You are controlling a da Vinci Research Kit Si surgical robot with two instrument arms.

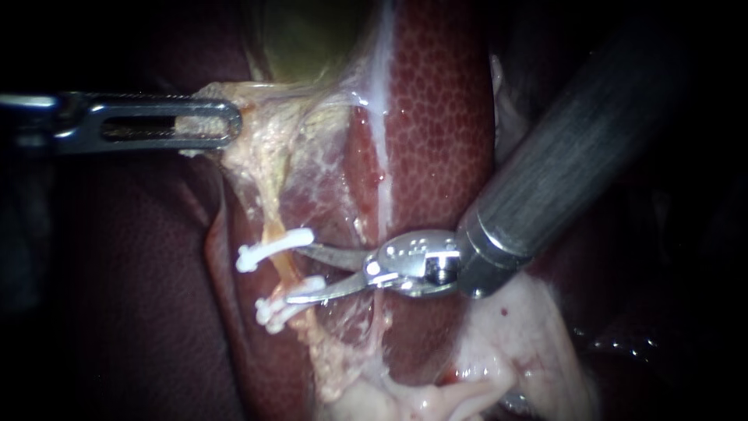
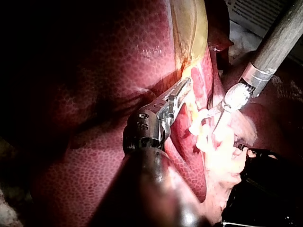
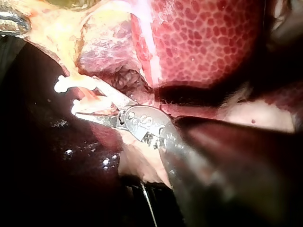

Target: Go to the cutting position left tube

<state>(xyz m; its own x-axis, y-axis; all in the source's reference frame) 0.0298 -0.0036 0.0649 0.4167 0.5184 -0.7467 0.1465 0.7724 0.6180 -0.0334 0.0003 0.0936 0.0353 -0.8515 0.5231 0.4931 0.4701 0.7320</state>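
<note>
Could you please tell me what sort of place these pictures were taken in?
Most likely a surgical practice bench: a liver lies in the open beside a black tray-like edge, white clips sit on a tube, the left instrument grips pale tissue, and the right instrument has open jaws.

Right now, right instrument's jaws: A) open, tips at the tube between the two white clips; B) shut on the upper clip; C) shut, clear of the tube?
A: a clear gap shows between the blade-like jaws of the right instrument, whose tips reach the tube between the upper clip and the lower clip.
</note>
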